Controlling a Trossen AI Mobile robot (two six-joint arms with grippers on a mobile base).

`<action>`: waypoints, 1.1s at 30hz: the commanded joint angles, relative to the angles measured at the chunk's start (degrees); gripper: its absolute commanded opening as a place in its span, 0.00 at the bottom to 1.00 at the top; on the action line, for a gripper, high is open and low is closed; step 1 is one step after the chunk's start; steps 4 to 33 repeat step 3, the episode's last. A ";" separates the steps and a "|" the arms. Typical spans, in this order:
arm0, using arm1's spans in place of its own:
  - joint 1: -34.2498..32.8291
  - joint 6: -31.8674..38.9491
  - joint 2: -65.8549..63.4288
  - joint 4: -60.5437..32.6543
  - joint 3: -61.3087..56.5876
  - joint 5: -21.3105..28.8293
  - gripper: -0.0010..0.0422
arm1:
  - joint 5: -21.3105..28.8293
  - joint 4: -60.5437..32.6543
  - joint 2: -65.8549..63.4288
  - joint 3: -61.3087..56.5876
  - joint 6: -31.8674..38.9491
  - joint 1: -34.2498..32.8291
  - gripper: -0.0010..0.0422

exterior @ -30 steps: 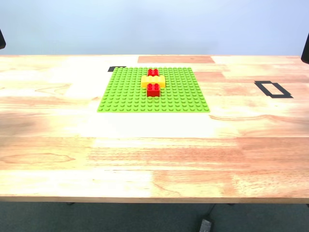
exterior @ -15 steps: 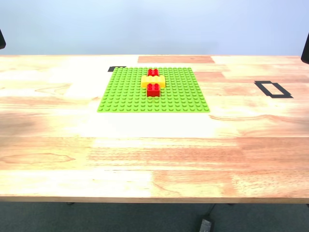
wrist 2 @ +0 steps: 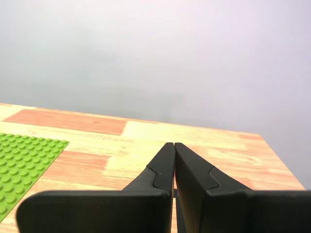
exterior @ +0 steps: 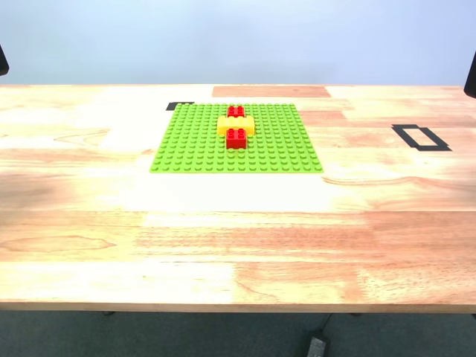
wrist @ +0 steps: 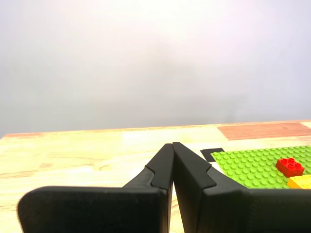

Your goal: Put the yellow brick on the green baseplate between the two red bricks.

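Observation:
The green baseplate lies flat on the wooden table in the exterior view. On it the yellow brick sits crosswise between the two red bricks, the far one and the near one, touching both. My first gripper is shut and empty, raised above the table, with the green baseplate, one red brick and a corner of the yellow brick beyond it. My second gripper is shut and empty too, with an edge of the baseplate off to its side.
A black tape rectangle marks the table toward the exterior view's right. A small black tape mark lies by the baseplate's far corner. Dark arm parts show at both upper edges of the exterior view. A blue-grey wall stands behind the table.

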 commanded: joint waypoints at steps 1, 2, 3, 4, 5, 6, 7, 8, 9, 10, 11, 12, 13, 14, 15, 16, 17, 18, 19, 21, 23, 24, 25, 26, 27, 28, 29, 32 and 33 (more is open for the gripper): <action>0.02 0.02 0.02 0.02 0.00 0.02 0.02 | -0.13 0.00 0.02 0.02 0.02 0.02 0.02; 0.02 0.02 0.02 0.00 0.00 0.02 0.02 | -0.13 0.00 0.02 0.02 0.02 0.02 0.02; 0.02 0.02 0.00 0.00 0.00 0.02 0.02 | -0.13 0.00 0.02 0.02 0.02 0.02 0.02; 0.02 0.02 0.00 0.00 0.00 0.02 0.02 | -0.13 0.00 0.02 0.02 0.02 0.02 0.02; 0.02 0.02 0.00 0.00 0.00 0.02 0.02 | -0.13 0.00 0.02 0.02 0.02 0.02 0.02; 0.02 0.02 0.00 0.00 0.00 0.02 0.02 | -0.13 0.00 0.02 0.02 0.02 0.02 0.02; 0.02 0.02 0.00 0.00 0.00 0.02 0.02 | -0.13 0.00 0.02 0.02 0.02 0.02 0.02; 0.02 0.02 0.00 0.00 0.00 0.02 0.02 | -0.13 0.00 0.02 0.02 0.02 0.02 0.02; 0.02 0.02 0.00 0.00 0.00 0.02 0.02 | -0.13 0.00 0.02 0.02 0.02 0.02 0.02; 0.02 0.02 0.00 0.00 0.00 0.02 0.02 | -0.13 0.00 0.02 0.02 0.02 0.02 0.02; 0.02 0.02 0.00 0.00 0.00 0.02 0.02 | -0.13 0.00 0.02 0.02 0.02 0.02 0.02; 0.02 0.02 0.00 0.00 0.00 0.02 0.02 | -0.13 0.00 0.02 0.02 0.02 0.02 0.02; 0.02 0.02 0.00 0.00 0.00 0.02 0.02 | -0.13 0.00 0.02 0.02 0.02 0.02 0.02; 0.02 0.02 0.00 0.00 0.00 0.02 0.02 | -0.13 0.00 0.02 0.02 0.02 0.02 0.02; 0.02 0.02 0.00 0.00 0.00 0.02 0.02 | -0.13 0.00 0.02 0.02 0.02 0.02 0.02; 0.02 0.02 0.00 0.00 0.00 0.02 0.02 | -0.13 0.00 0.02 0.02 0.02 0.02 0.02; 0.02 0.02 0.00 0.00 0.00 0.02 0.02 | -0.13 0.00 0.02 0.02 0.02 0.02 0.02; 0.02 0.02 0.00 0.00 0.00 0.02 0.02 | -0.13 0.00 0.02 0.02 0.02 0.02 0.02; 0.02 0.02 0.00 0.00 0.00 0.02 0.02 | -0.13 0.00 0.02 0.02 0.02 0.02 0.02; 0.02 0.02 0.00 0.00 0.00 0.02 0.02 | -0.13 0.00 0.02 0.02 0.02 0.02 0.02; 0.02 0.02 0.00 0.00 0.00 0.02 0.02 | -0.13 0.00 0.02 0.02 0.02 0.02 0.02; 0.02 0.02 0.00 0.00 0.00 0.02 0.02 | -0.13 0.00 0.02 0.02 0.02 0.02 0.02; 0.02 0.02 0.00 0.00 0.00 0.02 0.02 | -0.13 0.00 0.02 0.02 0.02 0.02 0.02; 0.02 0.02 0.00 0.00 0.00 0.02 0.02 | -0.13 0.00 0.02 0.02 0.02 0.02 0.02; 0.02 0.02 0.00 0.00 0.00 0.02 0.02 | -0.13 0.00 0.02 0.02 0.02 0.02 0.02; 0.02 0.02 0.00 0.00 0.00 0.02 0.02 | -0.13 0.00 0.02 0.02 0.02 0.02 0.02; 0.02 0.02 0.00 0.00 0.00 0.02 0.02 | -0.13 0.00 0.02 0.02 0.02 0.02 0.02; 0.02 0.02 0.00 0.00 0.00 0.02 0.02 | -0.13 0.00 0.02 0.02 0.02 0.02 0.02; 0.02 0.02 0.00 0.00 0.00 0.02 0.02 | -0.13 0.00 0.02 0.02 0.02 0.02 0.02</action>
